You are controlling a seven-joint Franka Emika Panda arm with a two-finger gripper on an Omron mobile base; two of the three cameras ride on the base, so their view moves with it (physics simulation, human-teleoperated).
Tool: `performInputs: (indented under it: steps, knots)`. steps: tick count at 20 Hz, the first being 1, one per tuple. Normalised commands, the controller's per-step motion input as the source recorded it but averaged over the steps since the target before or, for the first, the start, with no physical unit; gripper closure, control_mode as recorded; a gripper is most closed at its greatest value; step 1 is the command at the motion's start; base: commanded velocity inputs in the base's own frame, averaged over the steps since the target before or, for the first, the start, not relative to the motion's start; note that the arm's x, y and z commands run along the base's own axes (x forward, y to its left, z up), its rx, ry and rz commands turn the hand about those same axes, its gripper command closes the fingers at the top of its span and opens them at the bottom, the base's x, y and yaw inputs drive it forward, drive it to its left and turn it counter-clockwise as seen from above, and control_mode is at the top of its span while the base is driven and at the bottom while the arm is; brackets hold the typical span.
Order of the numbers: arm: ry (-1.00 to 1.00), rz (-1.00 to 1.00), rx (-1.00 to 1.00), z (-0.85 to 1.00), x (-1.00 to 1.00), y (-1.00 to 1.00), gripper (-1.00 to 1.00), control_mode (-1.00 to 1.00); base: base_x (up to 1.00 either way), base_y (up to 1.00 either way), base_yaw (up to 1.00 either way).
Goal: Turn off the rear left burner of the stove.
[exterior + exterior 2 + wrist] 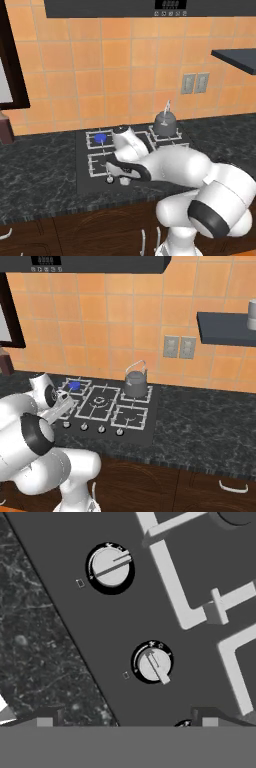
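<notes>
The stove [94, 186] is a black glass cooktop set in the dark counter. Its rear left burner [100, 138] shows a blue disc inside its small wire grate, and the same blue disc marks the rear left burner [75, 386] in the right base view. My gripper [116, 176] hangs just above the left end of the knob row [92, 428]. In the hand view my gripper [127, 722] is open, its fingertips [47, 720] wide apart with nothing between them. Two silver knobs lie ahead of it, one knob [153, 664] close and another knob [110, 567] farther off.
A grey kettle [166, 124] sits on the rear right grate, also visible as the kettle [136, 383] from the right. The larger central grate [100, 401] lies beside my arm. Speckled counter [40, 642] borders the cooktop's front edge. A dark shelf [225, 328] juts from the tiled wall.
</notes>
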Motion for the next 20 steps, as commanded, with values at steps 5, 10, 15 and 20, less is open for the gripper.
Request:
performInputs:
  steps: [5, 10, 15, 20]
  knots:
    - [0.03, 0.0, 0.0, -0.31, 0.0, 0.0, -1.0, -1.0, 0.0, 0.0, 0.0]
    - [0.0, 0.0, 0.0, -0.37, 0.01, 0.0, -1.0, -1.0, 0.0, 0.0, 0.0]
    - [0.0, 0.0, 0.0, -0.09, 0.17, 0.0, -1.0, -1.0, 0.0, 0.0, 0.0]
    - [0.01, 0.01, 0.0, -0.04, 0.22, 0.0, -1.0, -1.0, 0.0, 0.0, 0.0]
